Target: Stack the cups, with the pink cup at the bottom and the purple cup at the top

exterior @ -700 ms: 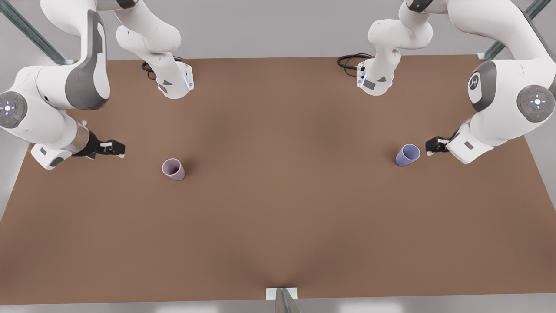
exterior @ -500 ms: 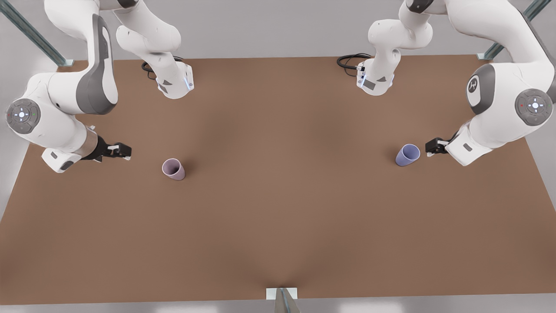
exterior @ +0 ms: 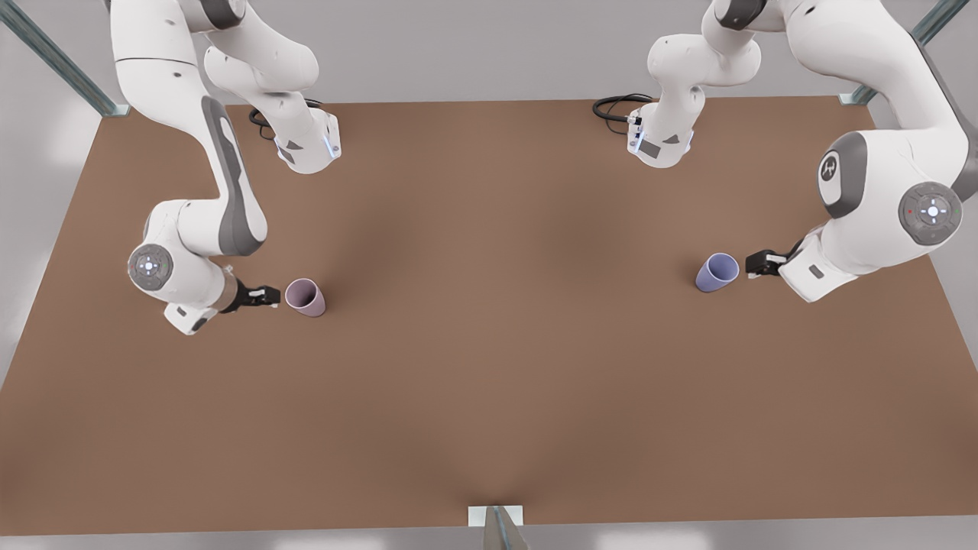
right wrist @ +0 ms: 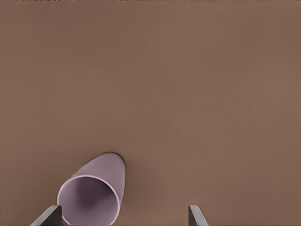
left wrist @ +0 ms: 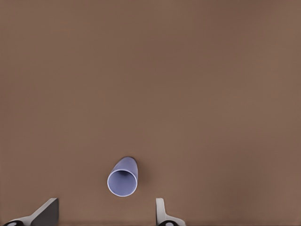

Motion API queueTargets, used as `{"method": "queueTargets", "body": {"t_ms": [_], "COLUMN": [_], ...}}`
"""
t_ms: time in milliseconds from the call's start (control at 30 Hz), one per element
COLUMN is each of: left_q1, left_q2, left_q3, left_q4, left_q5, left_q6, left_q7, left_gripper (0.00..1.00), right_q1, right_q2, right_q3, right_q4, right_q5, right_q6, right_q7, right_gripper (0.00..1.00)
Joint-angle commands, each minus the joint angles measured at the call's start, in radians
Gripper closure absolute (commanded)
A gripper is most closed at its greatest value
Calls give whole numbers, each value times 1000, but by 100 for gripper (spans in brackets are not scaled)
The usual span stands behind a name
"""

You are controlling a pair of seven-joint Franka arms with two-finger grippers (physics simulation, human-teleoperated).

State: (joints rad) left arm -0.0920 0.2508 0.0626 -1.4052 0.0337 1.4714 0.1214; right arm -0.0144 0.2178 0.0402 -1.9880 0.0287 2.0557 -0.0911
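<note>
Left gripper: jaws apart, just beside purple cup, nothing held. In left wrist view, purple cup sits ahead of spread fingers.

Right gripper: jaws apart, just beside pink cup, nothing clamped; wrist view puts pink cup partly between fingertips.

Both cups upright on brown table, purple well apart from pink, toward front view's right.

You should expect light, stiff, smooth tumblers; tapered wall may slip upward under squeeze. Take hold across wall just below rim.
</note>
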Motion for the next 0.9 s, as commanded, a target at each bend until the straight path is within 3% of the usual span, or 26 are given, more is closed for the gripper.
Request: {"method": "queueTargets", "body": {"t_ms": [0, 367, 700, 867], "left_q1": [0, 1, 1, 8], "left_q2": [-1, 5, 18, 21], "left_q3": [0, 0, 2, 2], "left_q4": [0, -1, -1, -1], "left_q5": [2, 2, 2, 0], "left_q6": [-6, -9, -14, -3], "left_q7": [20, 20, 18, 17], "left_gripper": [0, 0, 0, 0], "right_q1": [-1, 17, 24, 31], "right_q2": [8, -28, -9, 15], "right_q3": [-3, 1, 1, 1], "right_q4": [-8, -235, -285, -315], "right_q5": [34, 33, 34, 34], "right_q6": [116, 290, 350, 380], "right_q7": [-87, -98, -159, -161], "right_gripper": [0, 0, 0, 13]}}
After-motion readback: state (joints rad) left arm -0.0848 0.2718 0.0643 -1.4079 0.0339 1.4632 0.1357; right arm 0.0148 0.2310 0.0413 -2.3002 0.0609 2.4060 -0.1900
